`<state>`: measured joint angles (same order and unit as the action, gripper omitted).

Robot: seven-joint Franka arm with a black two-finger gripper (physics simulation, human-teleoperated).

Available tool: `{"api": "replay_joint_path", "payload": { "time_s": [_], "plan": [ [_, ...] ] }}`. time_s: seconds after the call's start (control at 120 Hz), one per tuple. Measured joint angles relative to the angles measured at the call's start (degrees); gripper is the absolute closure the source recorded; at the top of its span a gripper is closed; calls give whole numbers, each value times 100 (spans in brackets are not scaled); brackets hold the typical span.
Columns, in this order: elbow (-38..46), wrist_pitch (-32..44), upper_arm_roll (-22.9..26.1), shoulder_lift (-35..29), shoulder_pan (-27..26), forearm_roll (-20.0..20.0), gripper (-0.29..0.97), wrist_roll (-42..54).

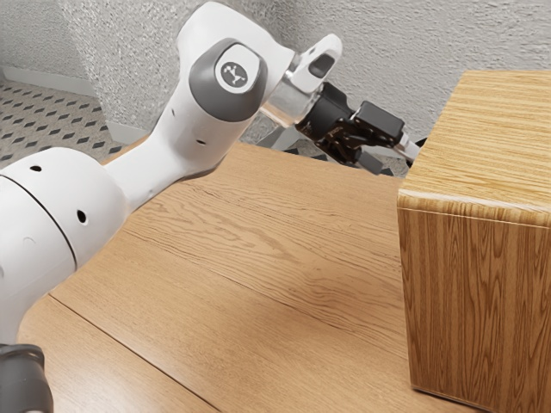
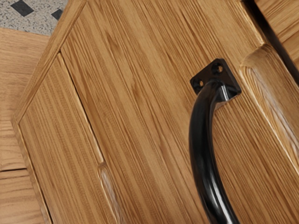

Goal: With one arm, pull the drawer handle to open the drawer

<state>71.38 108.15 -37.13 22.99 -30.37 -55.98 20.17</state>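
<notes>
The gripper (image 1: 392, 155) is seen in the exterior view close against the left face of the cabinet (image 1: 482, 249), just off that face's upper edge. Whether it is set wide or narrow cannot be told, since it is seen end-on and dark against the wall.

Directly under the hand, in the wrist view, the drawer handle (image 2: 202, 149) is found: a black curved bar fixed by a square screw plate (image 2: 215, 78) to the wooden drawer front (image 2: 135, 98). Its long axis is laid along the panel, running from the plate back toward the hand, and the bar stands proud of the wood.

In the exterior view the cabinet is placed at about 4 o'clock from the gripper, while the arm (image 1: 215, 112) is brought in from about 8 o'clock across the table (image 1: 258, 267).

The approach is judged nearly complete. A closing across the bar's width is called for, followed by a pull away from the panel toward about 9 o'clock.
</notes>
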Motion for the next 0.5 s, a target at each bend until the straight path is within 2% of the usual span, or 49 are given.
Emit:
{"api": "replay_joint_path", "payload": {
  "time_s": [0.283, 0.5],
  "plan": [
    [-7, 19, -17, -1, 20, 18, 21, -23],
    [28, 0, -58, -32, 6, 106, 27, -18]
  ]
}}
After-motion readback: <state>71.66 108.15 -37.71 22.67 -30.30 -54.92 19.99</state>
